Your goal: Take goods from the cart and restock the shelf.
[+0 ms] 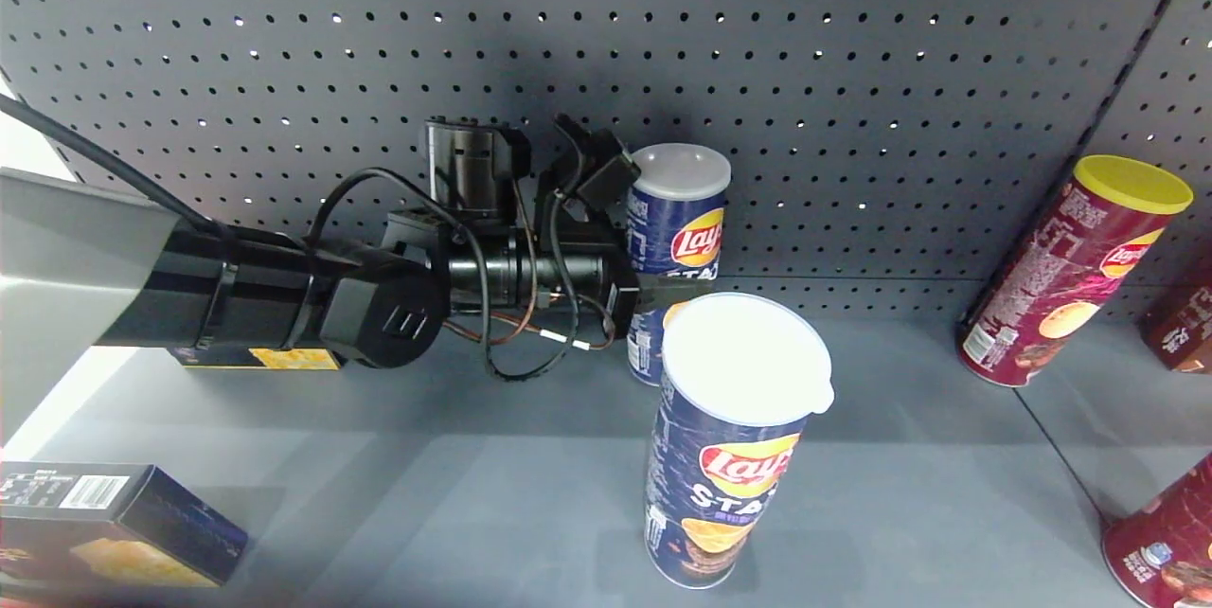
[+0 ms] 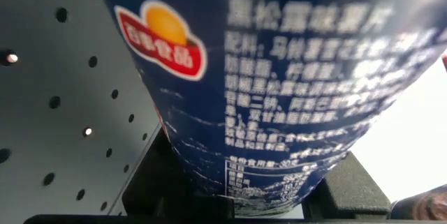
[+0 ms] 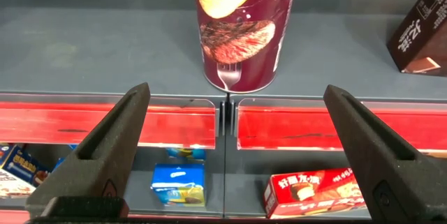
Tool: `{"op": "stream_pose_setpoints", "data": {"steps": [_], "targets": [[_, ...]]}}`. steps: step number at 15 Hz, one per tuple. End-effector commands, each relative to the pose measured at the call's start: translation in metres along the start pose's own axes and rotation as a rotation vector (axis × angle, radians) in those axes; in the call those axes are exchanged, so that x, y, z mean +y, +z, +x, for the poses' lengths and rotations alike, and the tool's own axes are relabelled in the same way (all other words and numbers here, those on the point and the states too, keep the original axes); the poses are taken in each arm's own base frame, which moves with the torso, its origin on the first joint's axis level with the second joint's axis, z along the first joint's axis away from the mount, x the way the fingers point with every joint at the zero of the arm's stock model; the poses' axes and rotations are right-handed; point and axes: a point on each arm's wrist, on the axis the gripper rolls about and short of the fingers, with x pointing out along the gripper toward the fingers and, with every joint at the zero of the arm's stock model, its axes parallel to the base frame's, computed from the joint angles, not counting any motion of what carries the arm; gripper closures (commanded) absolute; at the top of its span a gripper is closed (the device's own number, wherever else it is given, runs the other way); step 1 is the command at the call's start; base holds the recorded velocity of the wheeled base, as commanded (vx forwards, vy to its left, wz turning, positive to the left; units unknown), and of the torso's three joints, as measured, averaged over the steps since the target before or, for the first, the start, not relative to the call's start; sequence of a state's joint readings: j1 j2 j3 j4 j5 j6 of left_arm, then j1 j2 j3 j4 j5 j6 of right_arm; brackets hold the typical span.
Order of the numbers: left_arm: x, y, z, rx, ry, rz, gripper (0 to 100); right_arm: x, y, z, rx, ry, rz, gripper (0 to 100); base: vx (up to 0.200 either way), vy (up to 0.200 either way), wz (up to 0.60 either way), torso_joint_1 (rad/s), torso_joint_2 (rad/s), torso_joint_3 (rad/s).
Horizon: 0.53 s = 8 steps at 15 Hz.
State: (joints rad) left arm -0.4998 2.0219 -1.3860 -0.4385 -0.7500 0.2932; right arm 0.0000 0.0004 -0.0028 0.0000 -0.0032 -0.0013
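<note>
A blue chips can (image 1: 677,229) with a white lid stands at the back of the grey shelf (image 1: 492,485), close to the pegboard wall. My left gripper (image 1: 678,290) comes in from the left and is shut on this can at mid height; one finger crosses its front. In the left wrist view the blue chips can (image 2: 279,77) sits between the dark fingers (image 2: 353,189). A second blue can (image 1: 729,438) stands upright just in front of it. My right gripper (image 3: 237,95) hangs open before a shelf edge, facing a red chips can (image 3: 244,28).
A red can (image 1: 1070,277) stands near the pegboard at the right, and another red can (image 1: 1160,542) stands at the front right. A dark box (image 1: 104,523) lies at the front left. Below the red price strip (image 3: 167,126), boxed goods (image 3: 178,182) fill a lower shelf.
</note>
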Motion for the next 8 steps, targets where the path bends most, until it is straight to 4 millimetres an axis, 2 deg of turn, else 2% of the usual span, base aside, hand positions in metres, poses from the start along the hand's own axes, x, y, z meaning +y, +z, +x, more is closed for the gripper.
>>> {"op": "stream_pose_setpoints", "data": {"steps": [1,8], "targets": [[0.0012,-0.005,0.0029,0.007,-0.002,-0.007,100,0.0,-0.0004,0.0001,0.001,0.0,0.0,0,0.0,0.0,0.0,0.0,0.0,0.0],[0.0,-0.0096,0.0077,0.0,-0.002,0.008,100,0.0,0.0001,-0.0001,-0.001,0.0,0.0,0,0.0,0.0,0.0,0.0,0.0,0.0]]}}
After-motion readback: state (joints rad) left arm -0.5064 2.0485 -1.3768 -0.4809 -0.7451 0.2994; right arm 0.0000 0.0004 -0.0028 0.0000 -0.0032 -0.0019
